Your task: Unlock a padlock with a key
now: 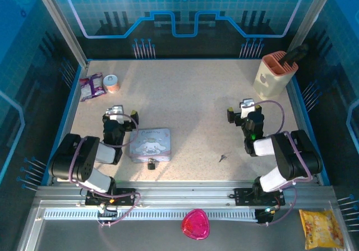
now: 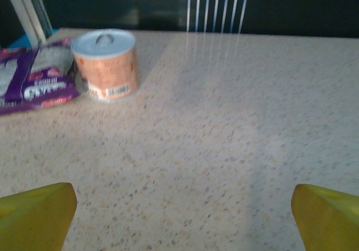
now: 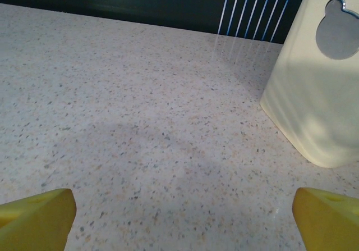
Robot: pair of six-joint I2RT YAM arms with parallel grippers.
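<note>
Tightly folded, both arms sit with left gripper (image 1: 116, 112) just left of the tin (image 1: 150, 144), right gripper (image 1: 247, 105) well to its right. Both claws gape wide, empty

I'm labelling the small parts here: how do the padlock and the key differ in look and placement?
The padlock is a blocky, blackish lump; the key is thinner and greyer. The padlock sits against the near edge of the pale blue tin; the key lies alone on bare table, nearer the right arm. Both are tiny and unheld.
</note>
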